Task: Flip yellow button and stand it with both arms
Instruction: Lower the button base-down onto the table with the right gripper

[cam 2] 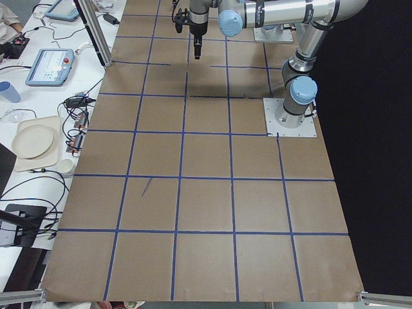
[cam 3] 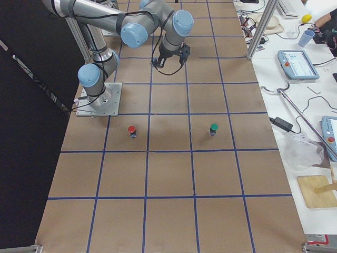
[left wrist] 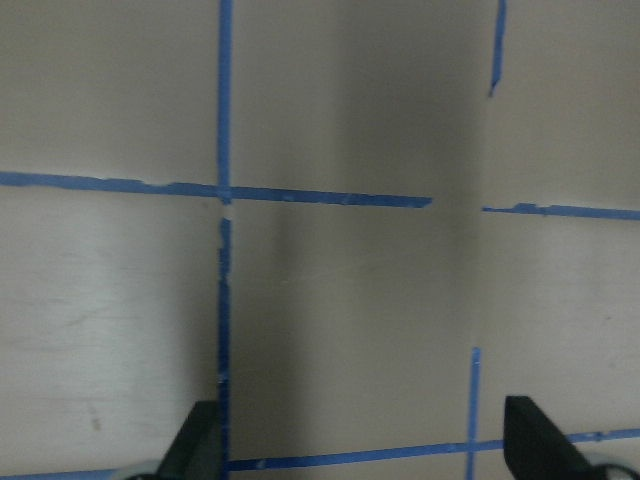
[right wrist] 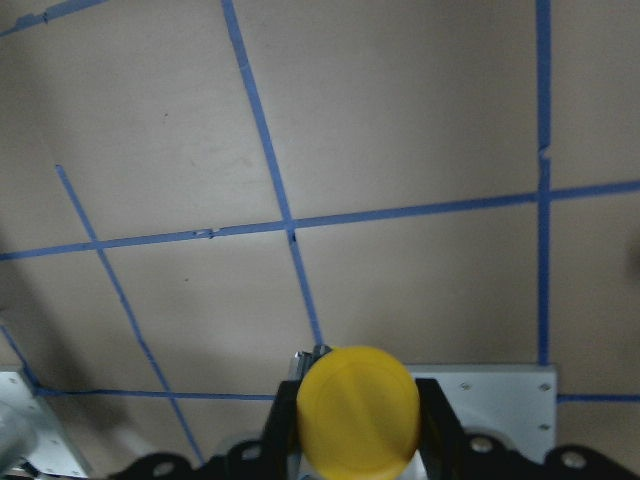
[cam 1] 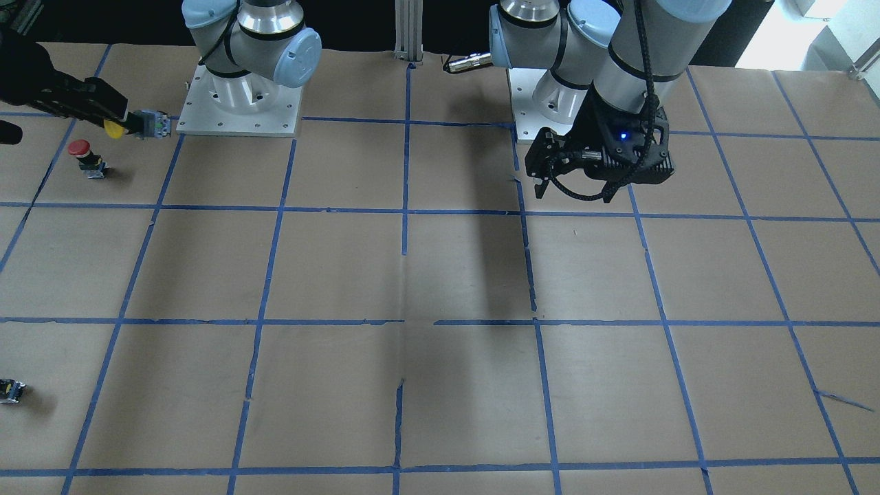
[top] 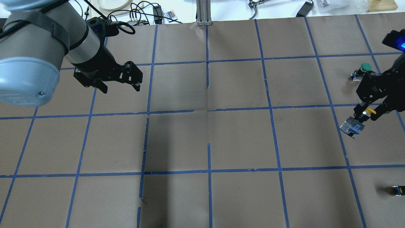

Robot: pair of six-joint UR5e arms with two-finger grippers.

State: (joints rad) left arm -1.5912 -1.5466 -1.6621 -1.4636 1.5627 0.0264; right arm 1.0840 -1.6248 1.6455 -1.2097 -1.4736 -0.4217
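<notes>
item 1, yellow button (cam 1: pixel 148 125): we log it in the right tool (cam 1: pixel 110 122), lifted off the desk (cam 1: pixel 467 275). it is high over the desk, well apart from the red button (cam 1: pixel 84 155). it lies roughly level, yellow cap at the tool and grey body jutting outward. in the right wrist view the cap faces the camera, with a black finger (right wrist: pixel 440 415) touching it on either side.

item 2, right tool: we record it drawn in narrow and clamped on the cap end of the yellow button.

item 3, left tool (top: pixel 121 88): we find it spread wide, with desk paper showing between the fingers (left wrist: pixel 200 450). it hangs over the desk, well apart from the red button, across the desk's middle line.

item 4, red button: upright on the desk, red cap up, standing free.

item 5, green button (cam 3: pixel 213 128): upright on the desk, apart from the red button, with one grid cell lying between them.

item 6, desk: brown paper marked into squares by blue tape.
</notes>
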